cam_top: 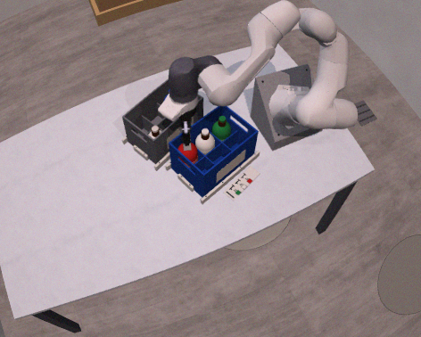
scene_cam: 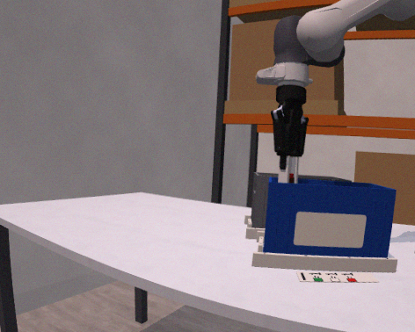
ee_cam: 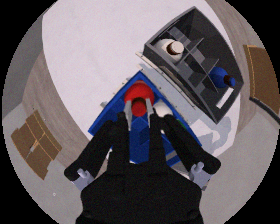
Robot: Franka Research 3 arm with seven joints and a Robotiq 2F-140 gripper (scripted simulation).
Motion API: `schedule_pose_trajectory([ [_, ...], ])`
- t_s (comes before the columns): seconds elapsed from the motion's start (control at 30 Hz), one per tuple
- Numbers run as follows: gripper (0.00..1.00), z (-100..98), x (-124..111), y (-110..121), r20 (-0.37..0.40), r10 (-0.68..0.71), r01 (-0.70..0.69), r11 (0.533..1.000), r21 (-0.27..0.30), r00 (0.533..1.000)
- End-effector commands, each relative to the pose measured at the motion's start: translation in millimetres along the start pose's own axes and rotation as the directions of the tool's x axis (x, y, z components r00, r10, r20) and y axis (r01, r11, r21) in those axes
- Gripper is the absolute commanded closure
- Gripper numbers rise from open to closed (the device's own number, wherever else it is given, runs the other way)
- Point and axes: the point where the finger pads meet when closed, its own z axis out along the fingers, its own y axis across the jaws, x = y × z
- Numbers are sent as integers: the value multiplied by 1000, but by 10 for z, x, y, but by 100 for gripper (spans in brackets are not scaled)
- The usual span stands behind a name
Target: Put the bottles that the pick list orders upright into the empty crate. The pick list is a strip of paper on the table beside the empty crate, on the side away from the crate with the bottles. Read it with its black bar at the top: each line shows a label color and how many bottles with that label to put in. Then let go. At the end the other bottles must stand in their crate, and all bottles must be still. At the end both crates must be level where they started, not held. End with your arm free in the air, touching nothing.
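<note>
A blue crate (cam_top: 215, 149) stands on the table beside a dark grey crate (cam_top: 153, 124). My gripper (cam_top: 185, 135) is shut on the neck of a red-label bottle (cam_top: 188, 152), which stands low in the blue crate's left front compartment. It also shows in the exterior view (scene_cam: 290, 170) and in the wrist view (ee_cam: 139, 106). A white-label bottle (cam_top: 205, 140) and a green-label bottle (cam_top: 221, 127) stand upright in the blue crate. The grey crate holds a white-label bottle (cam_top: 154, 131) and a blue-label one (ee_cam: 220, 77). The pick list (cam_top: 241, 182) lies by the blue crate's right side.
The robot's grey base block (cam_top: 281, 107) stands behind the blue crate on the right. Shelves with cardboard boxes (scene_cam: 281, 66) rise behind the table. A wooden box (cam_top: 120, 8) sits on the floor at the far side.
</note>
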Motion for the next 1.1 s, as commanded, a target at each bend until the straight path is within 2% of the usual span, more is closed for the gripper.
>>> schedule_pose_trajectory([
  [0.0,100,-12,35,14,-11,7,-7,1000,-1,1000],
  [1.07,100,128,37,14,-11,7,-7,1000,-1,1000],
])
